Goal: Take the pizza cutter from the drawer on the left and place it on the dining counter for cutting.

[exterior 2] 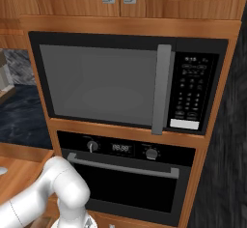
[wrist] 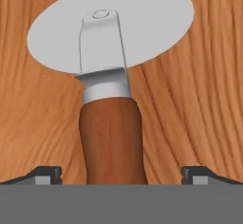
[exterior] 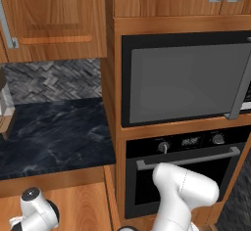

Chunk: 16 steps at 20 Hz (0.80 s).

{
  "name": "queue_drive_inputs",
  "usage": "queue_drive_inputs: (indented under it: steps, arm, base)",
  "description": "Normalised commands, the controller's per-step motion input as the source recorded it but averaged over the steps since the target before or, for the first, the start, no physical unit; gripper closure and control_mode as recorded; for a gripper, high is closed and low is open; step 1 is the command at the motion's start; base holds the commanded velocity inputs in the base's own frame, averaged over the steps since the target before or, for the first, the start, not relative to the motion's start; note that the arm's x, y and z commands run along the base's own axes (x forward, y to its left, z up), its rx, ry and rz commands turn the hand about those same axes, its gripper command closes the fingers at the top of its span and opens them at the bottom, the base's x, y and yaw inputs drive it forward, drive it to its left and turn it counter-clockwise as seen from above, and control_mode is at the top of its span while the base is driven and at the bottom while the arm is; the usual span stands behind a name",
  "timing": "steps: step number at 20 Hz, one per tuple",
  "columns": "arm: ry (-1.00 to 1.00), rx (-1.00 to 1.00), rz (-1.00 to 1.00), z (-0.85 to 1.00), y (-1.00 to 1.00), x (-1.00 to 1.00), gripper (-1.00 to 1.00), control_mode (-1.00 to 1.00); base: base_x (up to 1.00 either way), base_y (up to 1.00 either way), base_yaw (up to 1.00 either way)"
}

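Note:
The pizza cutter (wrist: 111, 76) lies flat on the wooden floor of the drawer (wrist: 199, 104). It has a round grey blade, a silver fork and collar, and a brown wooden handle that points toward the hand. My gripper (wrist: 121, 176) is open just above the handle's end. The two dark fingertips (wrist: 47, 174) stand wide apart, one on each side of the handle, clear of it. In the base views the white arm (exterior: 184, 191) bends down low in front of the oven. The dining counter is out of view.
A built-in microwave (exterior 2: 111, 84) sits above a black oven (exterior 2: 128, 174) with a steel bar handle. To the left is a short black marble counter (exterior: 54, 137) with a grey herringbone backsplash (exterior: 54, 80). Wooden cabinet doors (exterior: 54, 19) hang overhead.

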Motion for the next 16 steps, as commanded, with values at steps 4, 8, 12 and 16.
queue_drive_inputs:
  steps: [4, 8, 12, 16]
  arm:
    - [0.00, 0.00, 0.00, -0.26, 0.01, 0.00, -1.00, -1.00]
    - [0.00, 0.00, 0.00, -0.02, 0.00, 0.00, -1.00, -1.00]
    - [0.00, 0.00, 0.00, 0.00, 0.00, 0.00, -1.00, -1.00]
    - [0.00, 0.00, 0.00, 0.00, 0.00, 0.00, 1.00, -1.00]
  base:
    - [0.00, 0.00, 0.00]
    - [0.00, 0.00, 0.00]
    - [0.00, 0.00, 0.00]
    - [0.00, 0.00, 0.00]
